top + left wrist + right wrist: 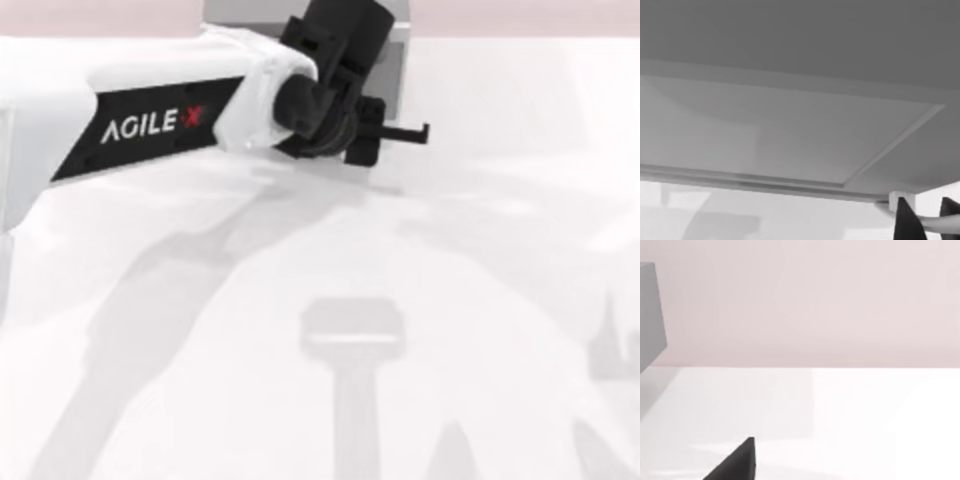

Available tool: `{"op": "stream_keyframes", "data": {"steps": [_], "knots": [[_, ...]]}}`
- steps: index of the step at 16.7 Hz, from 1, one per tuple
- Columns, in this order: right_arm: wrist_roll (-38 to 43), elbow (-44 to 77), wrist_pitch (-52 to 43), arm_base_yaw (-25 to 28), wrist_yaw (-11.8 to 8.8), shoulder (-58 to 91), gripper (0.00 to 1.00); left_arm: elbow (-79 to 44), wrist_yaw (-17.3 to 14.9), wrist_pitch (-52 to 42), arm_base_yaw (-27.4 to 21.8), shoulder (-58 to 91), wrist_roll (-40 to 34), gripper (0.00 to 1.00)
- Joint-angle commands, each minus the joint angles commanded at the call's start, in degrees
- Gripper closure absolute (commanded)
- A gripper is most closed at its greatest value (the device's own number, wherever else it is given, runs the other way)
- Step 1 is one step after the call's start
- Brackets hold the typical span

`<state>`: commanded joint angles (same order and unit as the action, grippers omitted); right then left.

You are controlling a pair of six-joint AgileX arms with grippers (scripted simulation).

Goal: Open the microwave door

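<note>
The tabletop [420, 300] is the largest thing in the top view, pale and crossed by arm shadows. One microwave [400, 30] stands at its far edge, near the middle, mostly hidden under the left arm; only a grey corner shows. Its door [790, 130], one panel with one paler window, fills the left wrist view at a slant, so it seems to have swung partly out from the body, though how far I cannot tell. One pale handle [902, 200] sits at the door's lower corner.

The left arm reaches across to the microwave so that its hand [395, 130] comes at the door's handle edge. In the wrist view two dark fingertips [905, 225] stand right at the handle, one either side of something pale; whether they are clenched on it I cannot tell.

The right hand [735, 462] is parked apart, showing one dark finger over bare tabletop, its state unclear.
</note>
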<state>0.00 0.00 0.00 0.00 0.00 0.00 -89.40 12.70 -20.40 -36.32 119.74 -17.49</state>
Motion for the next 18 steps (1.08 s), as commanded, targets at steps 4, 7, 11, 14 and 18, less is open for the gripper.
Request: {"op": "stream_keyframes", "data": {"steps": [4, 7, 11, 14, 18], "knots": [[0.0, 0.0, 0.0, 0.0, 0.0, 0.0, 0.0, 0.0, -0.5, 0.0, -0.5, 0.1, -0.2, 1.0], [0.0, 0.0, 0.0, 0.0, 0.0, 0.0, 0.0, 1.5, -1.2, 0.9, 0.0, -1.0, 1.2, 1.0], [0.0, 0.0, 0.0, 0.0, 0.0, 0.0, 0.0, 3.3, -2.3, 1.8, 0.6, -2.1, 2.9, 1.0], [0.0, 0.0, 0.0, 0.0, 0.0, 0.0, 0.0, 3.3, -2.3, 1.8, 0.6, -2.1, 2.9, 1.0], [0.0, 0.0, 0.0, 0.0, 0.0, 0.0, 0.0, 3.3, -2.3, 1.8, 0.6, -2.1, 2.9, 1.0]]}}
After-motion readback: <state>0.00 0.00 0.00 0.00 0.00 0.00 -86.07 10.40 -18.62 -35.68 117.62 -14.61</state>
